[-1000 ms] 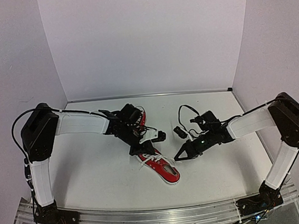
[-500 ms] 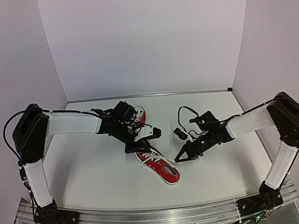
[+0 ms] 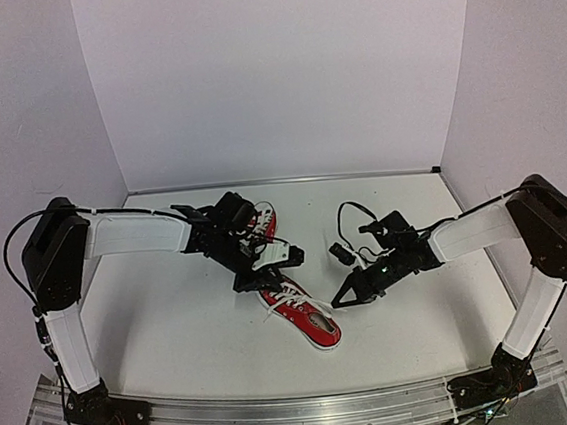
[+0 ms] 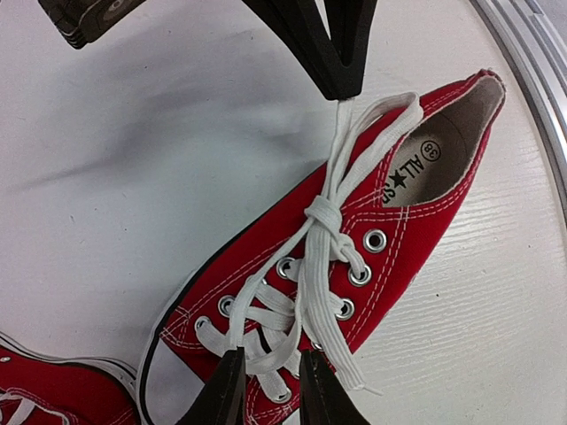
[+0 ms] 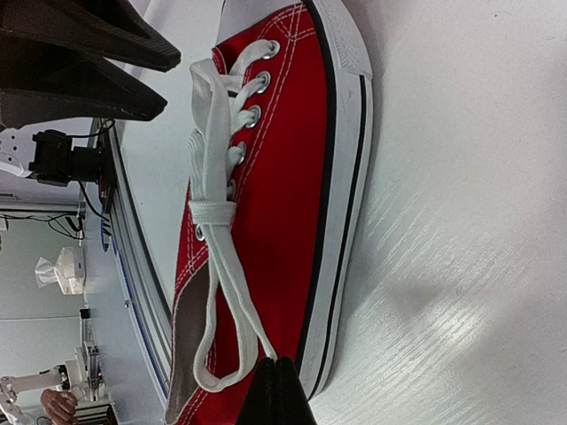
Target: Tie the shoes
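Left wrist view: your left gripper (image 4: 270, 361) hangs slightly parted over the toe-end lacing, gripping nothing I can see. Your right gripper (image 4: 341, 84) is pinched shut on the lace (image 4: 341, 146), probably to tension the half-knot (image 4: 323, 212). The shoe (image 3: 309, 321) lies on the table (image 3: 173, 314) between the arms, with the second shoe (image 3: 264, 219) behind it.

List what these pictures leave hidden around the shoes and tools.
- Far red canvas sneaker: top view, mostly behind the left arm; left wrist view, cut off at the bottom-left corner.
- White laces of the near red canvas sneaker: right wrist view, strands vanish into the shut right tool.
- Left tool: top view, too small to show contact with laces.
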